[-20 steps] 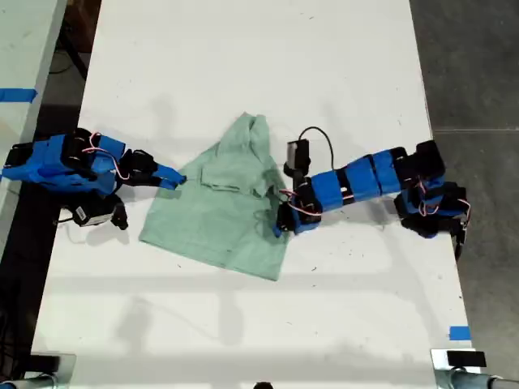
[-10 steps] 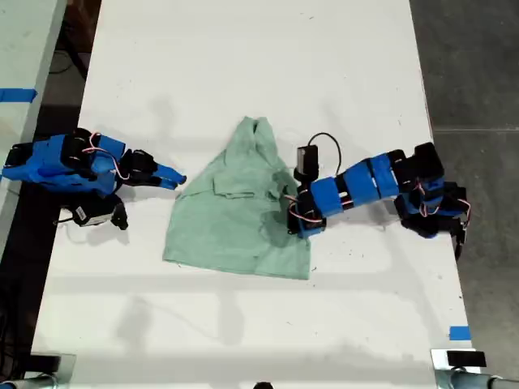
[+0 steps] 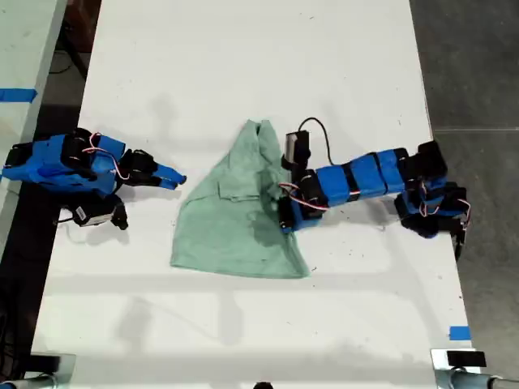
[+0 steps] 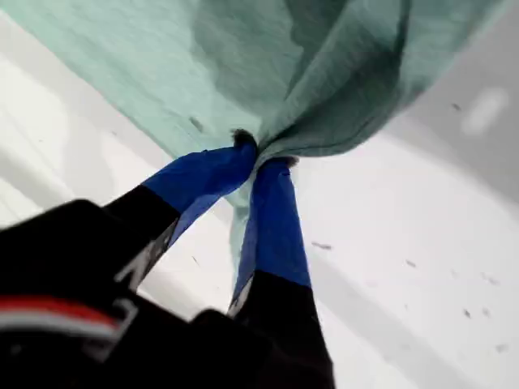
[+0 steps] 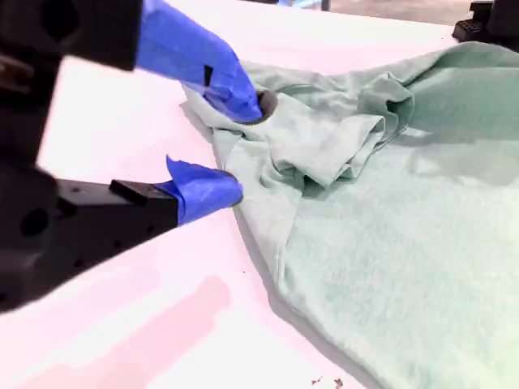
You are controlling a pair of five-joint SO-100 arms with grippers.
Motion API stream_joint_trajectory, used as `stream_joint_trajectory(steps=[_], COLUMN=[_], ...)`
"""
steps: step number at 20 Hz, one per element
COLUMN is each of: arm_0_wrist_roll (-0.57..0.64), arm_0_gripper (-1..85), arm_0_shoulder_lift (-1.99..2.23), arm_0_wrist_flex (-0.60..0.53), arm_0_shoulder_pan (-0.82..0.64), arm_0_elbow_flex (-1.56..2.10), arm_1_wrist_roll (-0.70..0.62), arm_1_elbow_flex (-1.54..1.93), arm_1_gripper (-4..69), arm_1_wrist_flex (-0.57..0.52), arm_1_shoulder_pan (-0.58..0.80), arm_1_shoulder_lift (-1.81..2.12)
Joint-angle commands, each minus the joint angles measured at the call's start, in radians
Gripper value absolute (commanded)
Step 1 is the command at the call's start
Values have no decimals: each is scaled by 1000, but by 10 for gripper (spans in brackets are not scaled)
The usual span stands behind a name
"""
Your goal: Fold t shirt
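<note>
The pale mint-green t shirt lies rumpled in the middle of the white table, narrow end toward the far side. My first gripper, reaching in from the exterior view's right, is shut on a bunched fold of the t shirt at its edge; in the first wrist view the blue fingertips pinch the cloth. My second gripper rests at the exterior view's left, open, a short gap from the shirt. In the second wrist view its jaws stand apart with the t shirt just beyond them.
A black cable loops above the first arm's wrist. A blue tape mark sits near the table's front corner at the exterior view's right. Another table with blue tape stands beyond the gap at the exterior view's left.
The first gripper has dragged the shirt toward the exterior view's right, off the second gripper's tips. The shirt has turned and narrowed. The second arm has stayed put.
</note>
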Motion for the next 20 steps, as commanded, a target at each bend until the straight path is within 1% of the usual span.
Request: stream_joint_trajectory(steps=[1,4,6,7,8,9,11,12,13,14,15,16,19,20], arm_0_wrist_roll=[5,5,5,5,5,5,5,5,5,5,5,5,5,5], arm_0_gripper=[127,127,127,127,127,127,127,127,127,127,127,127,127,127], arm_0_shoulder_lift=[5,5,5,5,5,5,5,5,5,5,5,5,5,5], arm_0_wrist_flex=[5,5,5,5,5,5,5,5,5,5,5,5,5,5], arm_0_shoulder_pan=[5,5,5,5,5,5,5,5,5,5,5,5,5,5], arm_0_elbow_flex=[-3,-3,-3,-3,-3,-3,-3,-3,-3,-3,-3,-3,-3,-3], arm_1_wrist_roll=[-133,-193,-198,-198,-193,-186,-184,-198,-193,-166,-118,-60,66,127], arm_1_elbow_flex=[-71,-83,-81,-81,-81,-100,-135,-133,-126,-87,-18,89,525,676], arm_1_gripper=[19,19,19,59,136,154,160,147,139,129,72,19,19,19], arm_1_wrist_flex=[-250,-417,-469,-472,-456,-403,-276,-210,-120,-26,63,129,103,94], arm_1_shoulder_pan=[41,66,81,86,86,86,83,81,74,60,38,12,-57,-77], arm_1_shoulder_lift=[-21,-146,-216,-238,-242,-227,-123,-46,38,132,241,356,670,755])
